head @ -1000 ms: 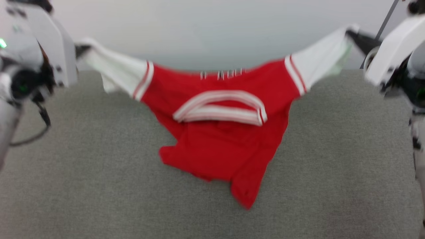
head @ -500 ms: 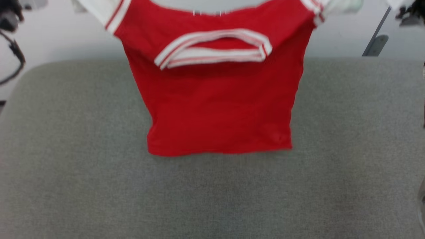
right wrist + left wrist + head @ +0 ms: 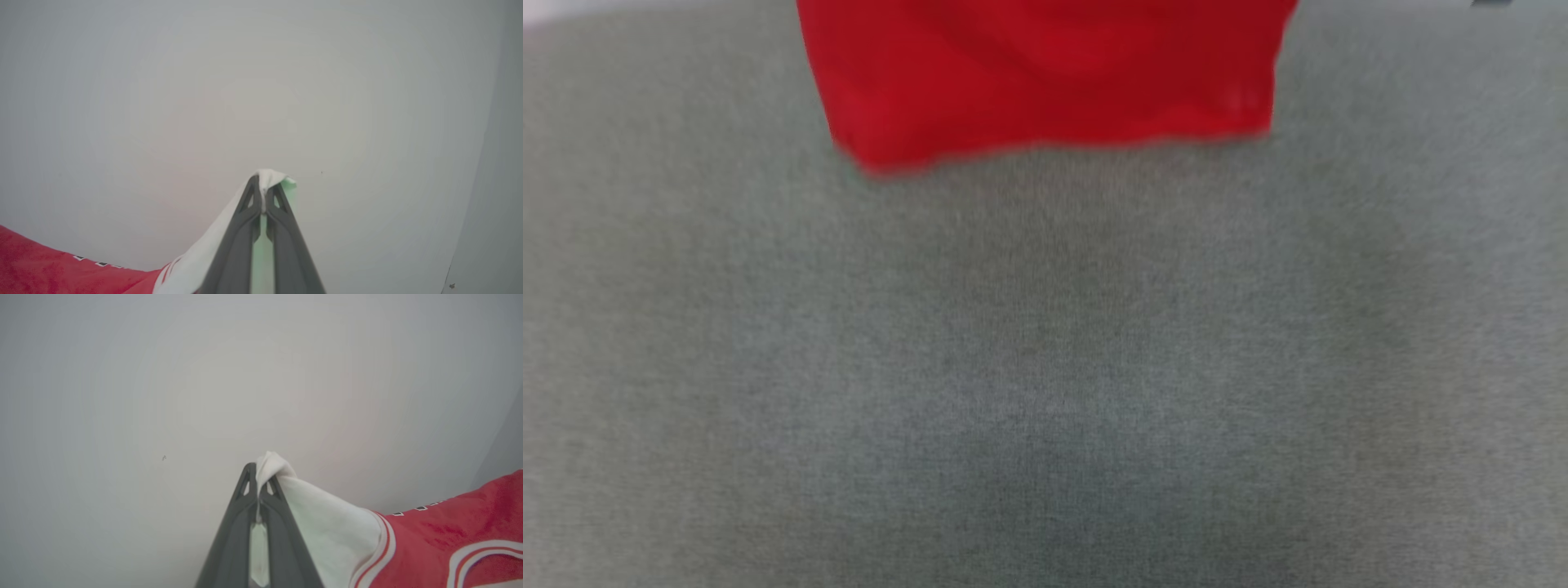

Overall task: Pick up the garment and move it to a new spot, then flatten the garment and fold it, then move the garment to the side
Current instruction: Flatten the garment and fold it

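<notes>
The garment (image 3: pixel 1045 73), a red jersey-style T-shirt with white short sleeves and red-and-white striped trim, hangs spread between the two grippers over the far part of a grey woven fabric surface (image 3: pixel 1045 367). In the blurred head view its red body comes down from the top edge. The hem runs roughly level across the far middle of the surface, its left corner dipping a little lower than the right. Whether the hem touches the surface cannot be told.

The left gripper (image 3: pixel 258 475) has its two long dark fingers pressed together on the bunched tip of one white sleeve (image 3: pixel 327 531), with a small tuft of cloth poking out past the fingertips. From there the sleeve runs to the striped trim (image 3: pixel 382 543) and the red body.

The right gripper (image 3: pixel 264 188) is likewise pinched tight on the tip of the other white sleeve (image 3: pixel 196 261). That sleeve falls away to the red body, where bits of white-edged lettering (image 3: pixel 98 263) show along the top edge. A plain pale wall (image 3: pixel 163 375) stands behind both grippers.
</notes>
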Robot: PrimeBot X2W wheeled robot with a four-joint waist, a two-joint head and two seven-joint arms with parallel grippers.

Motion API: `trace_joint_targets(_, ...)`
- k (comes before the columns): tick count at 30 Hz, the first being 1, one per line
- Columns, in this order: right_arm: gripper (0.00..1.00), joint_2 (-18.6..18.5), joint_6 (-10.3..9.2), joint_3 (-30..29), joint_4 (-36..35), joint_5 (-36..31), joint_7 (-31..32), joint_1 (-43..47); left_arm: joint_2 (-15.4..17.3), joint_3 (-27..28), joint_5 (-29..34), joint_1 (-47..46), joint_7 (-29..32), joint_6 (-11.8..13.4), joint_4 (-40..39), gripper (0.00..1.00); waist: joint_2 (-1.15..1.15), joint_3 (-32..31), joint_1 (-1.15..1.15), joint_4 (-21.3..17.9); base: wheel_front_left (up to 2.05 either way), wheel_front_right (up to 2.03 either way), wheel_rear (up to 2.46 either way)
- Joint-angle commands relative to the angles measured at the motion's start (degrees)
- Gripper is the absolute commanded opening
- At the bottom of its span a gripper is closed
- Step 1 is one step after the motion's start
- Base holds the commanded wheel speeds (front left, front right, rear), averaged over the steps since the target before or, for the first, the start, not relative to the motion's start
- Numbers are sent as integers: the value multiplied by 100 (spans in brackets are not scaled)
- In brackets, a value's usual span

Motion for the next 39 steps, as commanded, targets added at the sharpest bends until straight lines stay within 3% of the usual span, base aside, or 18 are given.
trace_joint_targets(1,0,-41,-8,45,154,-184,-394,-204,-48,-16,93,-189,-279,-38,104,0,0,738,0,36,0,0,0)
trace_joint_targets(4,0,-134,-8,114,368,-587,-1246,-429,-143,-43,150,-451,-950,-83,193,0,0,939,0,82,0,0,0)
trace_joint_targets(8,0,-238,-8,482,583,-1049,-1719,-425,-227,-259,24,-334,-1703,-92,97,0,0,1026,0,193,0,0,0)
trace_joint_targets(13,0,-201,-8,1062,1006,-763,-1748,77,-48,-816,-412,337,-1673,-88,-61,0,0,818,0,279,0,0,0)
trace_joint_targets(20,0,-287,-8,1660,965,560,-1101,1167,234,-1273,-1001,1437,-1097,-91,-124,0,0,346,0,330,0,0,0)
trace_joint_targets(28,0,-989,-8,2105,-73,2058,183,2938,545,-1551,-1665,3176,-258,-26,-490,0,0,-396,0,305,0,0,0)
trace_joint_targets(33,0,-1420,-8,2024,-927,2590,927,4079,1013,-1612,-2048,4314,95,275,-1301,0,0,-786,0,246,0,0,0)
trace_joint_targets(39,0,-1785,-8,1580,-1877,2885,1748,5288,1920,-1481,-2629,5653,230,1103,-2917,0,0,-1044,0,180,0,0,0)
